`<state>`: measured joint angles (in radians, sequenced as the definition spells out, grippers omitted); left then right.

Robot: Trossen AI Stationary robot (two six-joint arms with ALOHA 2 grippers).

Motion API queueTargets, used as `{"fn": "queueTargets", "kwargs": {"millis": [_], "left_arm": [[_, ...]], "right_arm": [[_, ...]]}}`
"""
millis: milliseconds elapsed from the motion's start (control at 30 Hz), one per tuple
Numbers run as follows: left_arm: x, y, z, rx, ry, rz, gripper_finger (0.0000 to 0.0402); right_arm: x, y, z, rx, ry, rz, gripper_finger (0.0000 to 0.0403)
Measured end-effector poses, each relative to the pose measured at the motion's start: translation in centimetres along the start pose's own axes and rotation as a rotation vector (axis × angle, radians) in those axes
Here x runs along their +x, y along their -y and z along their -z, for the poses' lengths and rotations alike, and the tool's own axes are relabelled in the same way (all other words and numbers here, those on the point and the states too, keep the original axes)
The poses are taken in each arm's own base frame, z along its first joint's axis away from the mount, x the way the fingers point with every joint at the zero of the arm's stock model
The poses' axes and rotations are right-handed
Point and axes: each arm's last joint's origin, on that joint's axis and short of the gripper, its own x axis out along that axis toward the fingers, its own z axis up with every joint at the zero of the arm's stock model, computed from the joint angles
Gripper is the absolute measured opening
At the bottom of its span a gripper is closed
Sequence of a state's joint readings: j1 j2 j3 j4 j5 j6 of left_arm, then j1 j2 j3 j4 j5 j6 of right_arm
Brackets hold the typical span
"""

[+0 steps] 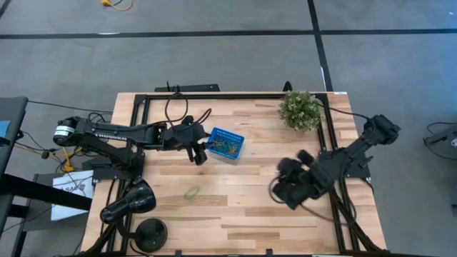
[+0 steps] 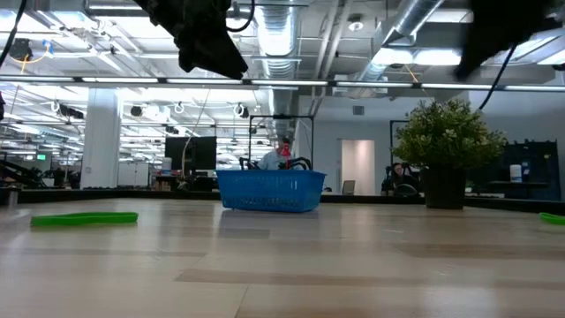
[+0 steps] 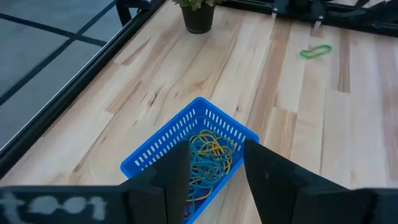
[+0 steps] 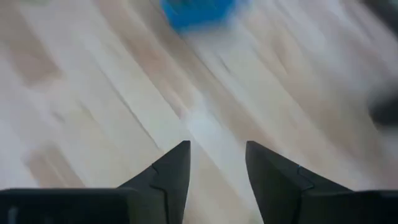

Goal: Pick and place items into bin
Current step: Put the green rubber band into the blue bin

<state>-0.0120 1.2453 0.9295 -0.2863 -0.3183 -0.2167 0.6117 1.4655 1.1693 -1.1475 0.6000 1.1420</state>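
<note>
The blue mesh bin [image 1: 240, 137] stands mid-table and holds a tangle of yellow, blue, green and red loops [image 3: 211, 155]. My left gripper [image 3: 216, 146] hangs open above the bin's left end [image 1: 200, 153], with nothing between its fingers. One green loop [image 1: 192, 191] lies flat on the wood, nearer than the bin and to its left. Another green loop [image 3: 316, 51] lies toward the table's right side. My right gripper [image 1: 285, 191] is open and holds nothing. It hangs over bare wood right of centre [image 4: 217, 146], and the bin [image 4: 199, 12] shows beyond it.
A potted plant [image 1: 300, 108] stands at the far right of the table. A dark frame [image 1: 214, 96] runs along the table's far edge. Bare wood lies between the bin and the near edge. The room beyond the table shows in the low view, behind the bin [image 2: 269, 190].
</note>
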Motion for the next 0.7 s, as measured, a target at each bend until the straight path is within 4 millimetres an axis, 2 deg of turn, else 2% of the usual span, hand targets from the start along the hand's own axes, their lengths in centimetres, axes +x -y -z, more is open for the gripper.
{"fn": "queueTargets", "kwargs": {"millis": [133, 333, 500, 700], "left_arm": [[0.0, 0.0, -0.1, -0.007, 0.008, 0.001, 0.014], [0.0, 0.0, -0.2, -0.025, 0.016, 0.003, 0.014], [0.0, 0.0, -0.2, -0.026, 0.015, 0.002, 0.014], [0.0, 0.0, -0.1, -0.025, 0.015, 0.002, 0.014]], "right_arm": [[-0.7, 0.5, 3.5, 0.082, -0.14, 0.096, 0.0144], [0.3, -0.1, 7.3, 0.137, -0.324, 0.034, 0.0146], [2.0, 0.8, 9.2, 0.173, -0.387, 0.1, 0.0144], [3.7, 1.8, 10.0, 0.181, -0.418, 0.146, 0.0145]]}}
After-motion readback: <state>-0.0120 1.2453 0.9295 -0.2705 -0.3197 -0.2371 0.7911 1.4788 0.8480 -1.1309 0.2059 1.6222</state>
